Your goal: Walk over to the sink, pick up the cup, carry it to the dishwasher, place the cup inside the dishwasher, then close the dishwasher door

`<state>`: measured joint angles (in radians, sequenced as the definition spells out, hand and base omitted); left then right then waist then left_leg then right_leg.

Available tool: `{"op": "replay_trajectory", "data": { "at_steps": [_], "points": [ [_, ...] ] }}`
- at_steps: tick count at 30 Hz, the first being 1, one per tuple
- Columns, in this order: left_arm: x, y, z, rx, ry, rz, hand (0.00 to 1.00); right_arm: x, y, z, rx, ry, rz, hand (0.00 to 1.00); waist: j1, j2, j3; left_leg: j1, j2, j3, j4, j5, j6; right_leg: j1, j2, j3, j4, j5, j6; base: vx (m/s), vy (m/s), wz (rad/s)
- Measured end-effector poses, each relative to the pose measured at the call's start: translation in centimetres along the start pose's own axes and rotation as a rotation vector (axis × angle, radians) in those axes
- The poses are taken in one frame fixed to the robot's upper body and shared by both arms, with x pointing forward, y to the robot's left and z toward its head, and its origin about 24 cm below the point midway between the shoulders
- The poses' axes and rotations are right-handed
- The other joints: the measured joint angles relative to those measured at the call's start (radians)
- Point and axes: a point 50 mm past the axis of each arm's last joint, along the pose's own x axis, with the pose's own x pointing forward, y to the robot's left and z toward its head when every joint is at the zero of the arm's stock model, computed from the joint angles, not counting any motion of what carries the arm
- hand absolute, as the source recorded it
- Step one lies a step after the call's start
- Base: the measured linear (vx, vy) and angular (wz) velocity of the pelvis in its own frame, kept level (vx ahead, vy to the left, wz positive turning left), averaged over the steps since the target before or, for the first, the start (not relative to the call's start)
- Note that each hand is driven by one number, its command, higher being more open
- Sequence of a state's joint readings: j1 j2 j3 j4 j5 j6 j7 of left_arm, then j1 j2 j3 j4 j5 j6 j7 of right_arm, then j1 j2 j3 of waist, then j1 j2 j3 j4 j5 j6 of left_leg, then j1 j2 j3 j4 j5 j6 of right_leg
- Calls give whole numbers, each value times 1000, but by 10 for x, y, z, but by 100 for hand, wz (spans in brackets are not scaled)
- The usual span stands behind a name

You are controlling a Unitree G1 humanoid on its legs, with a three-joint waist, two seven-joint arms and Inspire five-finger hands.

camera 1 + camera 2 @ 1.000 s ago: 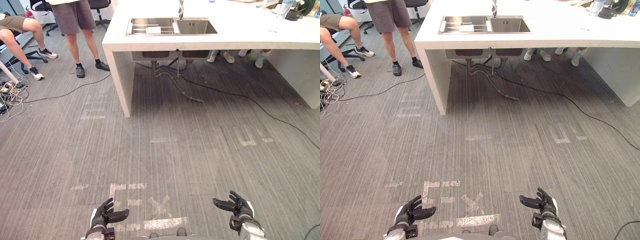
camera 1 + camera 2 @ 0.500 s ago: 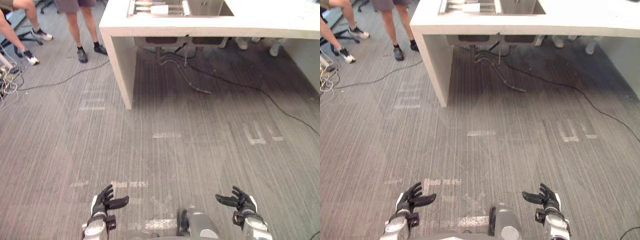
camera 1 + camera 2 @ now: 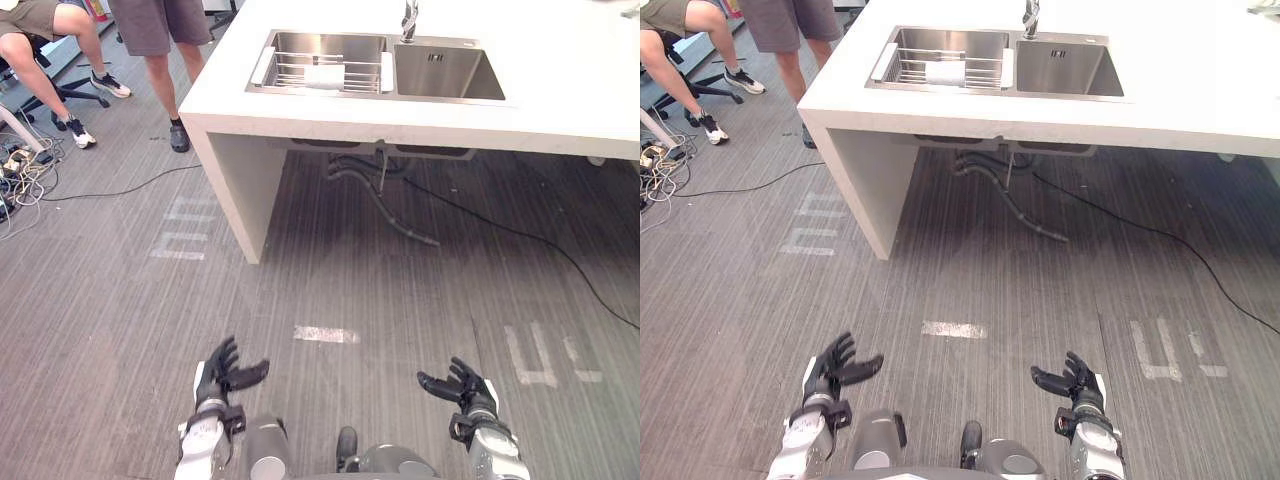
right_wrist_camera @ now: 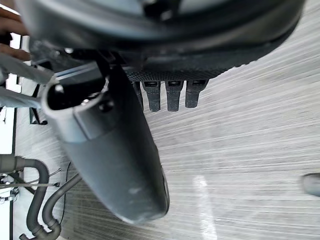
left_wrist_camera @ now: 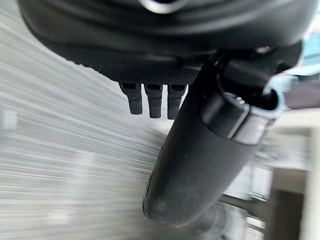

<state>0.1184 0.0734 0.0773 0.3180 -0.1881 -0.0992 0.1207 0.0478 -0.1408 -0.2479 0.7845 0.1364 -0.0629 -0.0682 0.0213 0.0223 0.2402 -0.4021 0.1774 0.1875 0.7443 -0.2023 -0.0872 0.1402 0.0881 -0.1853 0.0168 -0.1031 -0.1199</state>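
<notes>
The whole view has shifted since a second ago, which reads as the camera moving with the robot's walk, not the things moving. The grey floor (image 3: 380,290) now takes up less of the frame. The white bench (image 3: 560,90) has grown and spreads across the upper half, with its near edge lower in the frame than before. A standing person (image 3: 150,25) and a seated person (image 3: 40,30) stay at the upper left, off the robot's line.

Half a second ago the sink (image 3: 445,75) was cut by the top edge; now both basins lie open to view at top centre. The wire rack (image 3: 290,72) sits in the left basin. A white tape mark (image 3: 327,334) on the floor lies at lower centre, ahead of the hands.

The left hand (image 3: 222,375) at lower left and the right hand (image 3: 462,385) at lower right are as they were: fingers spread and relaxed, holding nothing, well apart from each other.

The small white thing on the rack is most likely the cup (image 3: 322,76), lying on its side, though it is too small to be sure.

For the task, this is still the approach. The gap to the bench is closing, but the cup remains well out of reach, so more walking comes before any reach.
</notes>
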Motion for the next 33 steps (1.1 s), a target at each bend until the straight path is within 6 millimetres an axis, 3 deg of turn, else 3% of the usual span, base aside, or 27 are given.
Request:
{"op": "replay_trajectory", "data": {
  "at_steps": [2, 3, 4, 5, 6, 7, 8, 9, 10, 11, 12, 13, 14, 16, 17, 18, 20, 21, 22, 24, 25, 26, 28, 30, 33],
  "points": [
    [0, -11, 27, -21, -120, -27, 90, -1, -5, -2, -12, 7, -11, 90, 9, -1, 1, 9, -90, -51, -375, 86, -4, 29, -19, 25, -1, -41, 27, 488, 70, -36],
    [-2, -16, 43, -30, -194, -35, 90, -5, -9, -5, -32, 4, -16, 90, 16, 8, 0, 20, -108, -82, -557, 158, -21, 52, -16, 54, -1, -71, 46, 514, 132, -50],
    [-3, -17, 52, -31, -231, -32, 90, -8, -11, -7, -41, -4, -15, 90, 17, 19, -3, 20, -110, -94, -595, 170, -18, 71, -14, 68, 1, -90, 56, 659, 200, -78],
    [-7, -15, 71, -9, -318, -8, 90, -24, -14, -15, -62, -23, 10, 90, 19, 14, -7, 33, -116, -91, -555, 286, 40, 109, -33, 117, 32, -146, 103, 708, 258, -75],
    [-11, -15, 83, 0, -375, 3, 90, -34, -17, -19, -89, -40, 31, 90, 16, 8, -13, 30, -117, -83, -509, 316, 85, 93, -48, 156, 102, -185, 139, 623, 242, -73],
    [-14, -14, 92, 6, -418, 9, 90, -40, -18, -22, -100, -48, 45, 90, 12, -4, -17, 21, -121, -71, -462, 290, 106, 73, -63, 180, 164, -208, 153, 628, 242, -55],
    [-20, -12, 110, 47, -501, 15, 90, -50, -22, -29, -120, -44, 68, 90, 3, -30, -22, 22, -128, -38, -382, 204, 109, 21, -92, 214, 324, -237, 189, 608, 217, -70],
    [-25, -9, 124, 88, -574, 21, 90, -55, -25, -35, -129, -29, 83, 90, 3, -56, -25, 52, -132, 2, -332, 141, 114, -61, -120, 231, 555, -244, 322, 593, 199, -71],
    [-27, -7, 130, 118, -607, 30, 90, -57, -26, -38, -136, -20, 93, 90, -6, -70, -26, 75, -141, 12, -317, 112, 123, -107, -140, 234, 676, -219, 398, 451, 149, -45],
    [-26, -3, 139, 173, -647, 40, 90, -60, -27, -42, -148, -3, 111, 90, -37, -87, -29, 116, -158, 10, -311, 77, 132, -164, -165, 229, 841, -159, 398, 540, 128, -7],
    [-27, 2, 147, 231, -689, 72, 90, -62, -29, -44, -163, 6, 135, 90, -62, -93, -27, 184, -166, 16, -316, 29, 150, -226, -197, 197, 999, -160, 378, 640, 131, -14],
    [-29, 7, 154, 263, -722, 113, 90, -63, -31, -46, -178, 15, 162, 90, -73, -82, -25, 260, -153, 28, -342, 0, 145, -280, -223, 148, 1044, -175, 312, 624, 108, -29],
    [-31, 9, 157, 281, -743, 137, 90, -65, -30, -47, -179, 17, 175, 90, -74, -76, -26, 298, -144, 36, -363, -9, 142, -307, -230, 124, 1039, -187, 289, 493, 54, -46],
    [-40, 19, 172, 324, -832, 209, 90, -70, -31, -47, -189, 5, 217, 90, -84, -57, -35, 411, -110, 50, -447, -26, 113, -426, -226, 55, 915, -220, 231, 482, -25, -27],
    [-42, 22, 176, 335, -851, 225, 90, -70, -33, -45, -197, -2, 222, 90, -91, -57, -35, 436, -104, 52, -466, -27, 102, -446, -223, 43, 865, -222, 227, 511, -97, -9],
    [-43, 28, 181, 350, -873, 251, 90, -70, -38, -41, -214, -14, 230, 90, -96, -55, -35, 489, -93, 57, -503, -32, 94, -478, -204, 31, 725, -205, 196, 531, -137, 2],
    [-41, 34, 189, 367, -899, 277, 90, -69, -45, -36, -233, -28, 225, 90, -109, -54, -36, 542, -75, 47, -542, -51, 62, -512, -165, 54, 481, -123, 180, 544, -173, 27],
    [-36, 35, 191, 386, -901, 275, 90, -70, -51, -36, -248, -23, 220, 90, -124, -63, -41, 570, -66, 29, -540, -76, 23, -490, -146, 72, 368, 80, 143, 690, -238, 34],
    [-29, 36, 186, 395, -864, 267, 90, -68, -58, -33, -262, -25, 204, 90, -125, -15, -40, 584, -23, 6, -527, -82, 13, -461, -104, 65, 372, 97, 99, 581, -196, 28],
    [-20, 38, 190, 448, -847, 237, 90, -68, -64, -29, -254, -38, 184, 90, -124, 10, -43, 582, -10, -31, -482, -53, 3, -459, -99, 57, 429, 20, 76, 585, -231, 17],
    [-18, 35, 194, 466, -853, 208, 90, -69, -66, -30, -255, -29, 185, 90, -134, 24, -38, 569, 8, -71, -404, -31, -27, -415, -94, 32, 426, -13, 64, 599, -276, 34],
    [-17, 33, 197, 475, -862, 188, 90, -70, -66, -32, -254, -24, 189, 90, -137, 27, -37, 548, 18, -89, -334, -16, -30, -384, -91, 20, 417, -26, 59, 446, -237, 42],
    [-16, 29, 204, 506, -880, 152, 90, -75, -65, -36, -251, -17, 195, 90, -138, 27, -36, 457, 53, -115, -65, 49, -37, -281, -81, 6, 354, -44, 46, 332, -162, 27],
    [-18, 34, 213, 578, -902, 145, 90, -82, -61, -37, -231, -30, 192, 90, -136, 28, -37, 350, 100, -60, 110, -9, -36, -165, -73, -5, 257, -44, 45, 284, -111, 15],
    [-20, 41, 220, 627, -921, 164, 90, -86, -62, -40, -225, -28, 179, 90, -121, 37, -43, 284, 118, 11, -7, -55, -15, -108, -74, 0, 201, -45, 44, 195, -46, 0]
  ]
}}
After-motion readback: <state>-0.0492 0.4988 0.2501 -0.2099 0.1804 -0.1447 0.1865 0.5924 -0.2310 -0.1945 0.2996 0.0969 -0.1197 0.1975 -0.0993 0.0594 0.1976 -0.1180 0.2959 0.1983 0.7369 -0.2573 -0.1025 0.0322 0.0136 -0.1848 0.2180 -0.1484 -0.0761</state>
